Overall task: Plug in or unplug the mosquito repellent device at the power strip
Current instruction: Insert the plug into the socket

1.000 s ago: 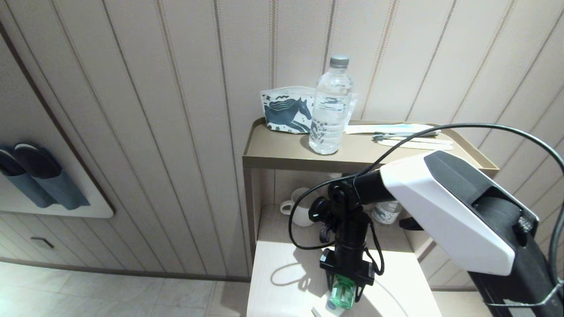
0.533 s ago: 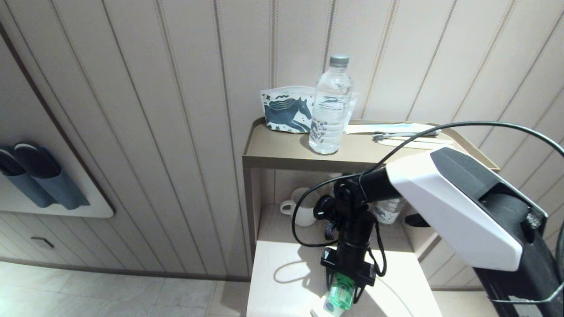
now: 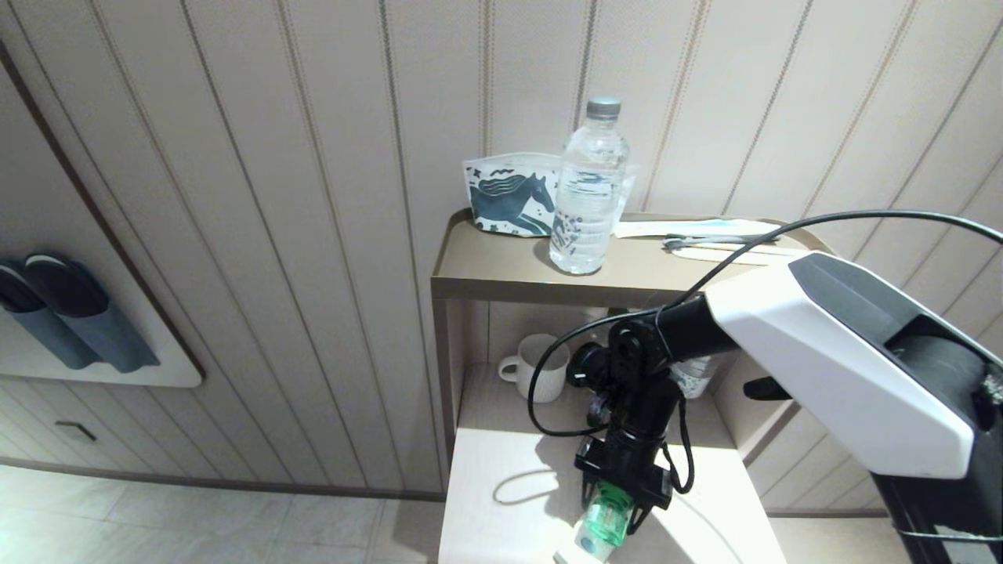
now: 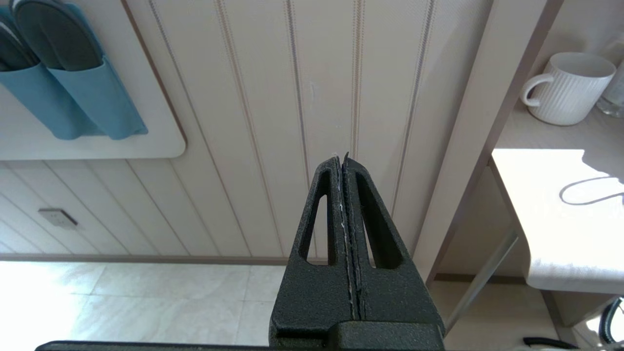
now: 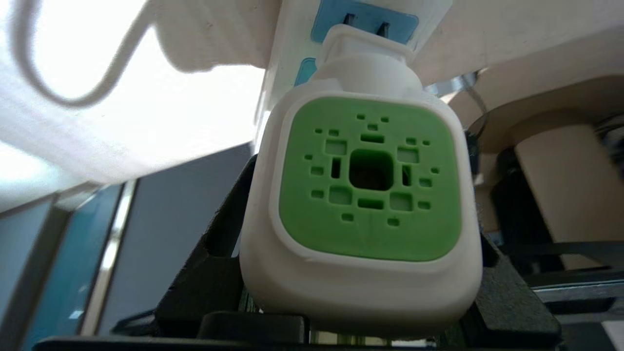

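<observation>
Right claw (image 3: 610, 523) gripping mosquito repellent device (image 5: 363, 204), power strip (image 5: 302, 44) mostly hidden

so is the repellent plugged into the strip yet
Cannot tell: the right gripper holds the mosquito repellent device at a blue socket of the power strip, but its prongs are hidden.

The small plug-in mosquito repellent device (image 5: 360, 195), with a white rounded-square housing, a bright green perforated top face and a translucent green bottle body, was held tilted above the pale surface. Its white plug end pointed at a pale blue socket face of the long flat white plastic power strip (image 5: 292, 44), very close to it; whether the prongs had entered could not be told.
</observation>
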